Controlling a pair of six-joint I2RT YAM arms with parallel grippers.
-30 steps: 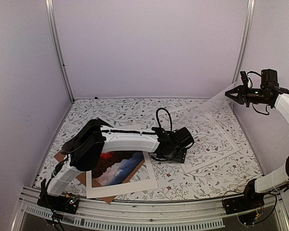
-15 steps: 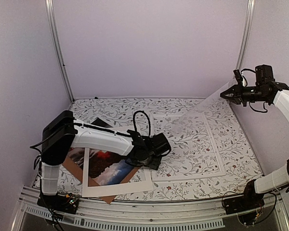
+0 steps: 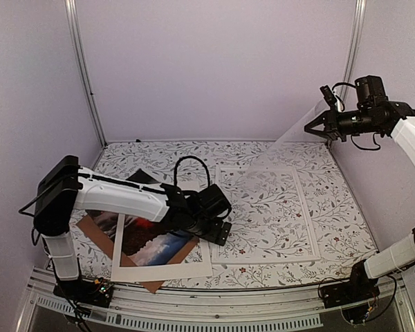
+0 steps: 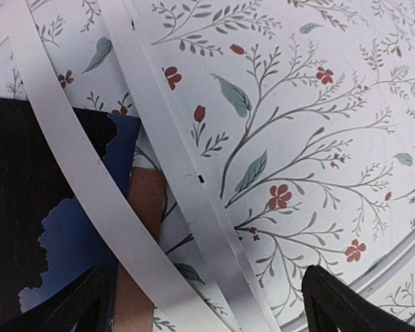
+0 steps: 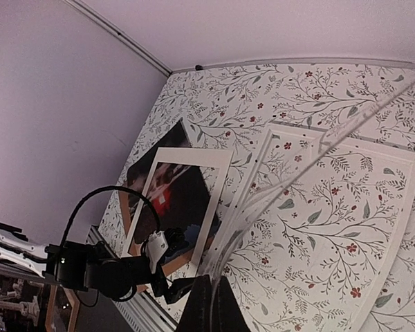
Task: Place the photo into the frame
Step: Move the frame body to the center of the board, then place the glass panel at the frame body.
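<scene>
The photo (image 3: 155,242) lies at the near left, dark with a red glow, and a white mat (image 3: 162,271) rests over it. In the left wrist view the photo (image 4: 28,173) is at the left. The frame (image 3: 263,260), a thin white rim, lies flat mid-table. My left gripper (image 3: 218,229) hovers low over the frame's left rim (image 4: 166,138); it (image 4: 207,318) is open and empty. High at the right, my right gripper (image 3: 311,128) is shut on a clear pane (image 3: 283,145), one edge of which is raised above the frame. The pane (image 5: 290,187) curves down from the shut fingers (image 5: 211,304).
A brown backing board (image 3: 97,232) lies under the photo and mat. Purple walls close in the left, back and right. The left arm's cable (image 3: 187,162) loops above the table. The cloth has a floral print.
The left arm has drawn back to the left, its gripper now at the frame's left rim. The right gripper has risen and moved left with the pane. The frame now lies square.
</scene>
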